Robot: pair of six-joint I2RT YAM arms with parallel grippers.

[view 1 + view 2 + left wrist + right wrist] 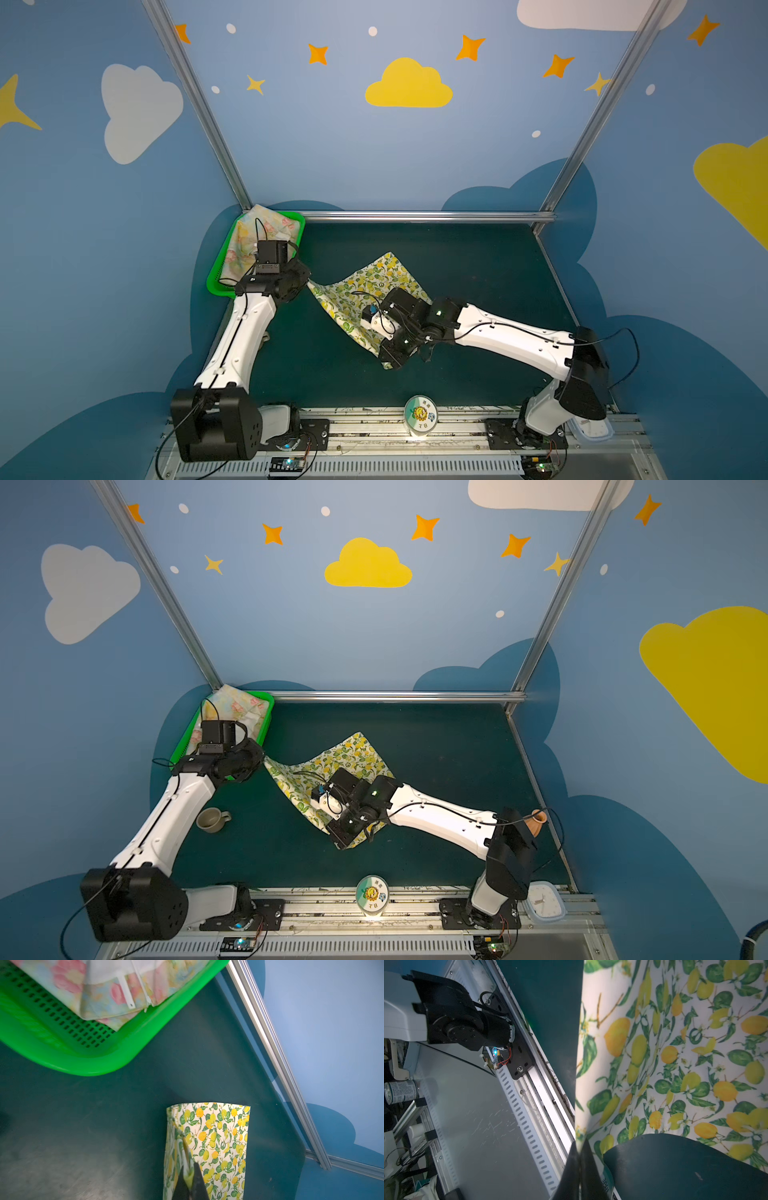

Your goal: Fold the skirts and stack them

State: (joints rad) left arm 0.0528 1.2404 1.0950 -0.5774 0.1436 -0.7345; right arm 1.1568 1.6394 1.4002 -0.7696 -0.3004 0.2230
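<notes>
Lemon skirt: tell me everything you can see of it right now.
The lemon skirt is thin cream cloth printed with yellow lemons and green leaves. It hangs mid-table, stretched between the left tool and the right tool, each shut on an edge. Its far corner droops toward the dark green mat; contact there is unclear.

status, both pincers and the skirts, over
Left pincer, right pincer shut on lemon skirt. Flowered skirt in green basket. Mug near left arm, apart from cloth.

Dark table: green basket, lemon skirt, mug
</notes>
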